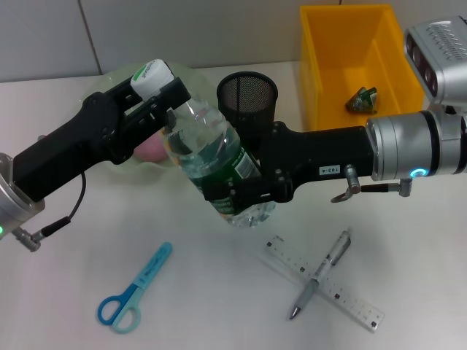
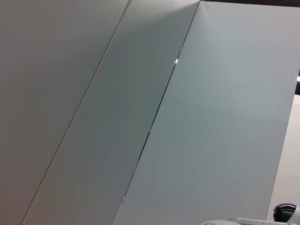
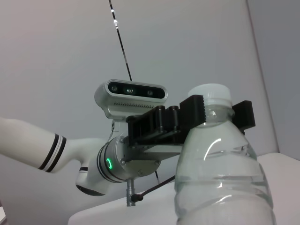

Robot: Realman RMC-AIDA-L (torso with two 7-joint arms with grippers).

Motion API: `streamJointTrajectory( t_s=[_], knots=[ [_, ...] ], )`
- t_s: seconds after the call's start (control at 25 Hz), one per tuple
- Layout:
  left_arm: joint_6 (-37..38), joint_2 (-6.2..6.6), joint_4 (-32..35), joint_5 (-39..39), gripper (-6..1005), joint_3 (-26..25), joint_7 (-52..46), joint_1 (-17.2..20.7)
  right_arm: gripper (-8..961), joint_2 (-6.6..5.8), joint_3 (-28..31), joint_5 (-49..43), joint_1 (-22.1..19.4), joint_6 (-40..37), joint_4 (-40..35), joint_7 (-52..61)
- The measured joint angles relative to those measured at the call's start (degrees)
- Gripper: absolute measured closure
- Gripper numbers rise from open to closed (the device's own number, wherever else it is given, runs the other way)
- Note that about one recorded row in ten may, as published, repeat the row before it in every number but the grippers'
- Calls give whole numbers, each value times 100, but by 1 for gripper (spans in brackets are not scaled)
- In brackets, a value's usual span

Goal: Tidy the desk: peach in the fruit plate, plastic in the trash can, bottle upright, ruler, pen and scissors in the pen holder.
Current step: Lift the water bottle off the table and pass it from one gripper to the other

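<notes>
Two grippers on one bottle (image 1: 215,157), mid-desk. Left gripper (image 1: 162,98) clamped on the bottle neck just under the white cap (image 1: 151,75); right wrist view shows its black fingers (image 3: 187,117) on either side of the neck. Right gripper (image 1: 244,191) clenched around the lower body of the bottle, near the green label. Bottle tilted, cap toward the robot's left and far side, base down near the white desk (image 1: 66,292); cannot tell whether the base touches it. Black mesh pen holder (image 1: 247,98) upright just behind the bottle. Pink peach (image 1: 151,149) partly hidden behind the left arm, in the pale green fruit plate (image 1: 117,76). Yellow trash can (image 1: 357,62) at far right, a small crumpled piece of plastic (image 1: 362,100) inside. Blue scissors (image 1: 135,288) flat on the near desk, left side. Clear ruler (image 1: 325,282) on the near desk, right side, pen (image 1: 321,273) lying across it. Left wrist view mostly shows wall panels.
</notes>
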Motion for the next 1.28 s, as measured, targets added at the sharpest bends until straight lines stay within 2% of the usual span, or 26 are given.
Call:
streamJointTrajectory(
  t_s=[1.28],
  knots=[
    [48, 0, 0, 0, 554, 0, -66, -22, 184, 0, -4, 0, 26, -111, 0, 65]
  ],
)
